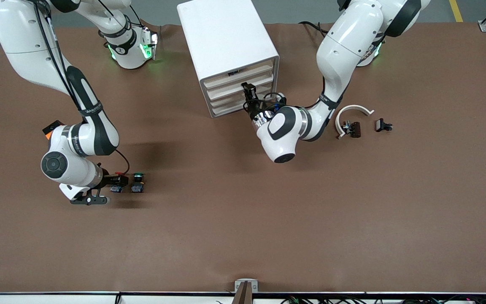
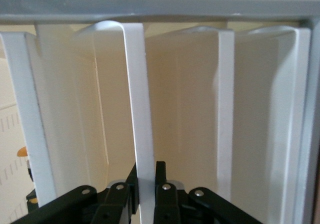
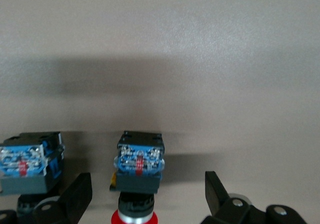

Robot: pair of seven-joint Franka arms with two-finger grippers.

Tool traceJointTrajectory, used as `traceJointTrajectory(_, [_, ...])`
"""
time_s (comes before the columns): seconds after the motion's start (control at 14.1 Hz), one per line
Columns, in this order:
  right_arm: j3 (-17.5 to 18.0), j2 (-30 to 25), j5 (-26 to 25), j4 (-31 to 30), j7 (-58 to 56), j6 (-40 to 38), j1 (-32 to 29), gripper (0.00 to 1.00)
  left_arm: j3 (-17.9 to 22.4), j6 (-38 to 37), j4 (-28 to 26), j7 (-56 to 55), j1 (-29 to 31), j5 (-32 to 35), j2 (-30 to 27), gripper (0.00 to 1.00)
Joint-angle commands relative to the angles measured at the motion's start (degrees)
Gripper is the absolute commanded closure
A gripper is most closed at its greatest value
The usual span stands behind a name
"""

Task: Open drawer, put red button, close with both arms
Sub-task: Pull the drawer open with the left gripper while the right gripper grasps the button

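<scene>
The white cabinet (image 1: 226, 38) stands at the robots' edge of the table, its four cream-fronted drawers pushed in. My left gripper (image 1: 249, 93) is at the front of a middle drawer (image 1: 230, 91). In the left wrist view the left gripper (image 2: 146, 173) is shut on that drawer's white front lip (image 2: 136, 109). The red button (image 1: 117, 181) lies on the table near the right arm's end, beside the green button (image 1: 137, 182). My right gripper (image 1: 118, 183) is low and open. In the right wrist view the right gripper (image 3: 147, 181) has one finger on each side of the red button (image 3: 139, 159).
The green button's base (image 3: 30, 164) lies close beside one right finger. A white curved piece (image 1: 352, 112), a dark part (image 1: 352, 129) and a small black clip (image 1: 383, 125) lie toward the left arm's end. An orange piece (image 1: 48, 135) shows beside the right arm's elbow.
</scene>
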Motion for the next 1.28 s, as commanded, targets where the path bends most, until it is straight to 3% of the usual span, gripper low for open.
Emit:
traceJointTrajectory(0.0, [0.6,0.8,-1.2,0.6,-0.3,1.3,-0.7,0.0,0.9,-0.4,0.6,0.8,2.0,-0.3,0.3,1.0])
traceJointTrajectory(0.07, [0.6,0.9,-1.2,0.6,-0.3,1.4,-0.6,0.01,0.9,-0.4,1.8,0.9,3.3,-0.3,0.5,1.0])
traceJointTrajectory(0.43, [0.6,1.6,-1.2,0.6,-0.2,2.9,-0.4,0.46,0.9,0.3,6.4,1.0,7.4,-0.5,2.7,1.0])
traceJointTrajectory(0.57, [0.6,1.6,-1.2,0.7,0.0,2.9,-0.5,0.58,0.9,1.6,8.5,2.0,8.6,-0.6,3.8,1.0])
traceJointTrajectory(0.71, [0.6,1.5,-1.2,1.0,0.4,2.3,-0.4,0.61,1.3,3.0,10.0,2.6,9.9,-0.6,4.4,1.0])
traceJointTrajectory(0.78, [0.7,0.9,-1.2,1.2,0.4,1.9,-0.4,0.61,1.3,4.8,10.0,4.1,10.1,-0.7,4.6,0.95])
traceJointTrajectory(0.85, [0.7,-0.3,-1.2,1.5,0.4,-0.2,-0.4,0.61,1.3,6.0,10.0,6.0,10.1,-1.4,4.6,0.6])
traceJointTrajectory(0.92, [0.7,-1.9,-1.2,2.6,0.4,-3.8,-0.4,0.61,1.4,6.2,10.0,7.1,10.7,-2.0,4.5,0.01])
traceJointTrajectory(1.21, [0.8,-6.4,-1.3,9.8,0.7,-23.0,1.2,0.61,2.2,6.4,12.2,7.4,10.9,-1.7,3.9,0.0])
